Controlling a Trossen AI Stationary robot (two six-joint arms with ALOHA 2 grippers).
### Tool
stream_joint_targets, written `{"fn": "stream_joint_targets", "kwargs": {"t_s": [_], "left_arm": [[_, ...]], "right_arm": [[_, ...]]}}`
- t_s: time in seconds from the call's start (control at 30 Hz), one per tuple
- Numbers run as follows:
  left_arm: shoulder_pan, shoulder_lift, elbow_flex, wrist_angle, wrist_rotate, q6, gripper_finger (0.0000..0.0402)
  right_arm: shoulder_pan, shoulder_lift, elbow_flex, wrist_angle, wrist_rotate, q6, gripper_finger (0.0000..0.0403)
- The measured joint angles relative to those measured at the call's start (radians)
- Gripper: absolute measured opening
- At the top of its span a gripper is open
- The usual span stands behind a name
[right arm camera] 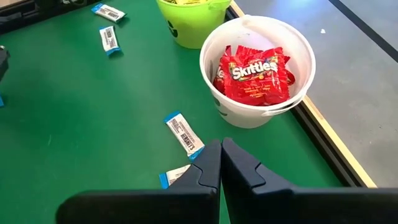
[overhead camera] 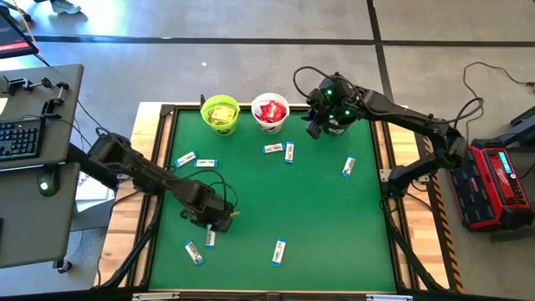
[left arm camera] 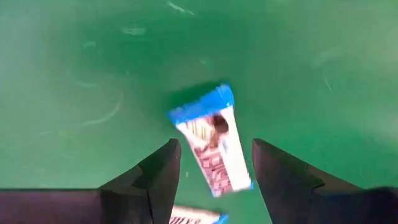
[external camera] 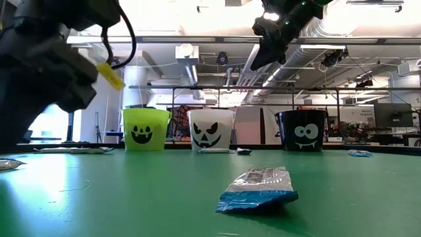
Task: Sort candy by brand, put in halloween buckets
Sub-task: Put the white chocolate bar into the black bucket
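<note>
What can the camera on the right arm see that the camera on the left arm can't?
Only the right wrist view shows the white bucket full of red candy packets, part of the green bucket, and the right end effector shut. Only the left wrist view shows the left end effector open, right over one blue-and-white bar. Both show the green table and blue-and-white bars lying on it.

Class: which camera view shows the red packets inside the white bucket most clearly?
The right wrist view: it looks down into the white bucket at the red packets. The high view shows them small; the low view shows only the bucket's face; the left wrist view shows neither.
</note>
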Motion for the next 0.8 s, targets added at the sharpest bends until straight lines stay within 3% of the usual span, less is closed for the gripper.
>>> {"fn": "stream_joint_targets", "kwargs": {"t_s": [0.27, 0.8], "left_arm": [[-0.005, 0.06, 0.004, -0.003, -0.043, -0.16, 0.0199], [0.032, 0.073, 0.003, -0.062, -0.148, -0.177, 0.0199]], "right_arm": [[0.0, 0.0, 0.0, 0.0, 0.0, 0.0, 0.0], [0.0, 0.0, 0.0, 0.0, 0.0, 0.0, 0.0]]}}
